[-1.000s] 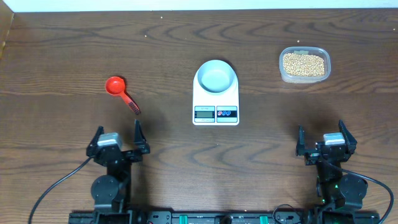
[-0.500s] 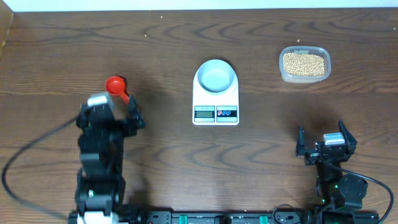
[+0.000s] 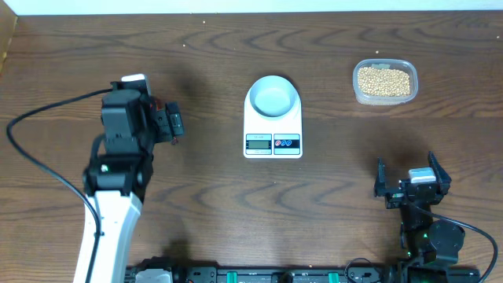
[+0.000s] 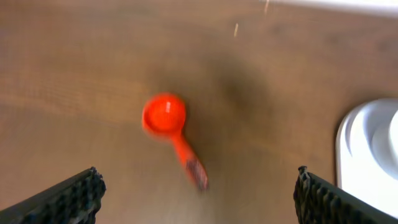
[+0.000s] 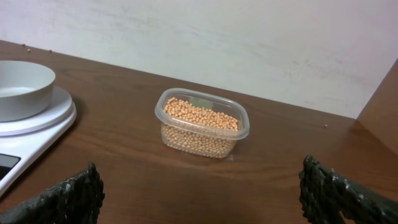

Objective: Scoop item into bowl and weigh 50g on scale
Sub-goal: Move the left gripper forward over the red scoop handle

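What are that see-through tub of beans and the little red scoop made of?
The clear rounded-rectangular tub looks like thin glossy plastic: the tan beans show through its walls. The red round-cupped scoop seems moulded plastic, bright with a dark patch on the handle's end; blur hides its finish.

Black fingers (image 4: 68,198), white forearm (image 3: 106,236), black cable (image 3: 56,103)

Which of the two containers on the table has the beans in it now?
The clear plastic tub, to the right of the scale, holds the beans; the pale bowl on the scale is empty.
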{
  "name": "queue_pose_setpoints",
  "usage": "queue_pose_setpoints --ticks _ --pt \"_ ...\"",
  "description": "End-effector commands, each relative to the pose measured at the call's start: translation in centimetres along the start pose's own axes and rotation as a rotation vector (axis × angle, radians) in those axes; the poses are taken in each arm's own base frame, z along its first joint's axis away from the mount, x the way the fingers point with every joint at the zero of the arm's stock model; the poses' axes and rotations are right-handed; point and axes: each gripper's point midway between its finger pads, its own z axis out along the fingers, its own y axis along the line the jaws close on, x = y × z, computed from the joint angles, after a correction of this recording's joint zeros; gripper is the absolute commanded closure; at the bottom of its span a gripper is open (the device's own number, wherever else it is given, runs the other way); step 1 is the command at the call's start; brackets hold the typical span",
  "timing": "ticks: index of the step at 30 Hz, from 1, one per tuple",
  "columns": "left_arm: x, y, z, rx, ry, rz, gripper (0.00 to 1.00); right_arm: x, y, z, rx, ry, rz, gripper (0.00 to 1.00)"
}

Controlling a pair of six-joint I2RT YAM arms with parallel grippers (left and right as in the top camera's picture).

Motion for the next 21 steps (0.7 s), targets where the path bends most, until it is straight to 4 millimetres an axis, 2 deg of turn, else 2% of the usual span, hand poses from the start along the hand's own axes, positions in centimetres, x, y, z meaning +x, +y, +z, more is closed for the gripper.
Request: queue_pose_setpoints --ticks 1,3,7,9,14,21 --pt "-1.2 0.8 -0.1 -0.035 0.062 0.006 0.01 0.1 0.1 0.0 -0.001 0.000 0.015 0.01" --pt "-1.3 0.8 0.4 -0.029 0.119 -0.006 0.01 0.1 0.1 0.0 -0.001 0.000 0.015 0.01" --pt "-2.2 -1.1 1.2 0.068 0.104 -0.012 0.01 0.1 0.1 0.0 -0.001 0.000 0.015 0.01" --pt "-1.9 -1.5 1.4 0.095 0.116 -0.013 0.01 0.1 0.1 0.0 -0.001 0.000 0.015 0.01" --pt "-1.7 -1.5 1.4 0.093 0.127 -0.012 0.01 0.1 0.1 0.0 -0.001 0.000 0.015 0.01" --pt "-2.5 -1.6 1.6 0.096 0.093 -0.013 0.01 0.1 0.1 0.0 -0.001 0.000 0.015 0.01"
